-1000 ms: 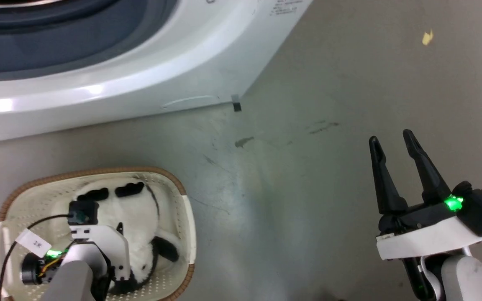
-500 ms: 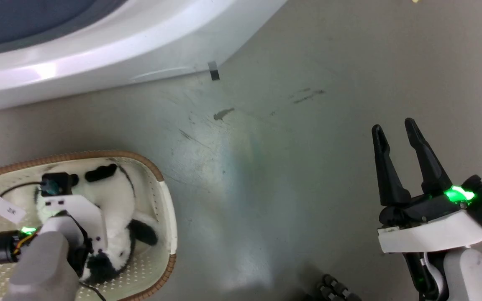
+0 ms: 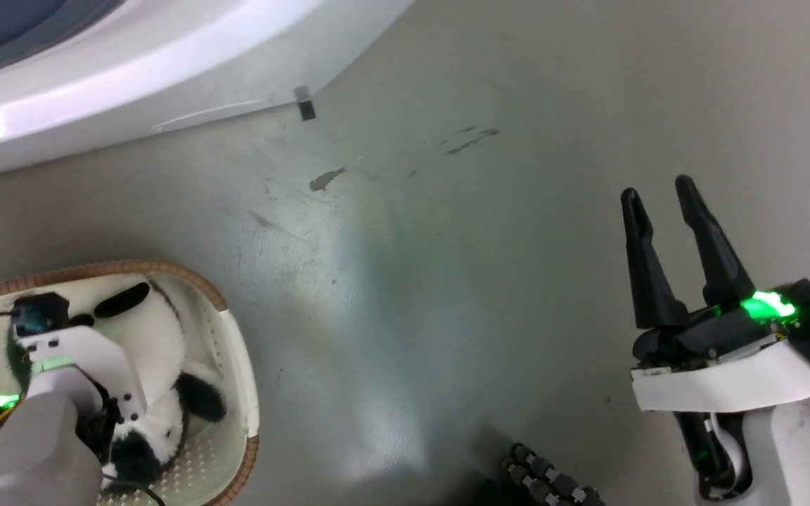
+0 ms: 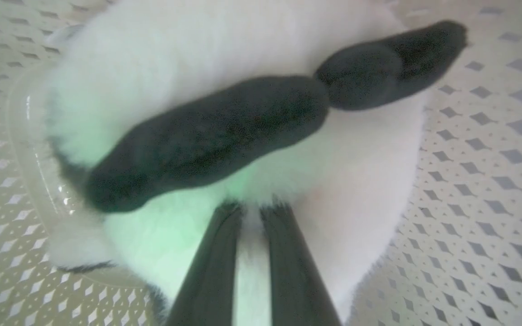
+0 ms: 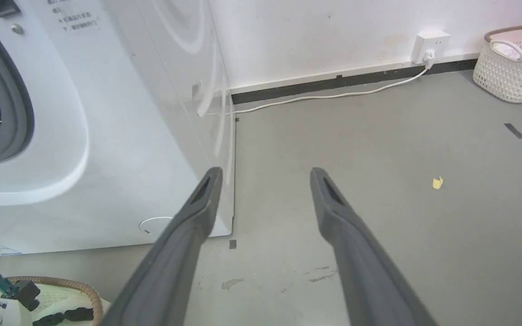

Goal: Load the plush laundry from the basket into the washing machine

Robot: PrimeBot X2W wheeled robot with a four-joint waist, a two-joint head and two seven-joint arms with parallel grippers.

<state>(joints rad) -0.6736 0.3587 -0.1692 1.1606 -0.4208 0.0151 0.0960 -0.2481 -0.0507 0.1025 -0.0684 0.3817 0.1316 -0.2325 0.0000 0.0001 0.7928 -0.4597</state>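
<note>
Pinching a tuft of white fur, the left pincer (image 4: 253,215) has its two fingers drawn almost together and sunk into the soft toy (image 4: 360,172), just below a long black part. The blurred left wrist view does not tell whether that part is a limb or an ear. The toy lies in the basket (image 4: 474,154) and fills much of it.

It looks light, squashy and loose-furred, so a hold on fur alone may slip or pull free. A deeper bite into the body, or around a black limb, would likely carry it better. Nothing about it seems breakable.

In the head view the arm's white wrist bracket (image 3: 88,358) covers the fingertips and the toy's middle, and the basket is cut off by the left and lower edges. The right pincer (image 3: 658,188) hangs wide and empty above the floor (image 3: 447,281), well apart from the basket. The washing machine (image 3: 131,77) stands beyond the basket, its drum mouth cut off at the frame edge in both the head and right wrist views.
</note>
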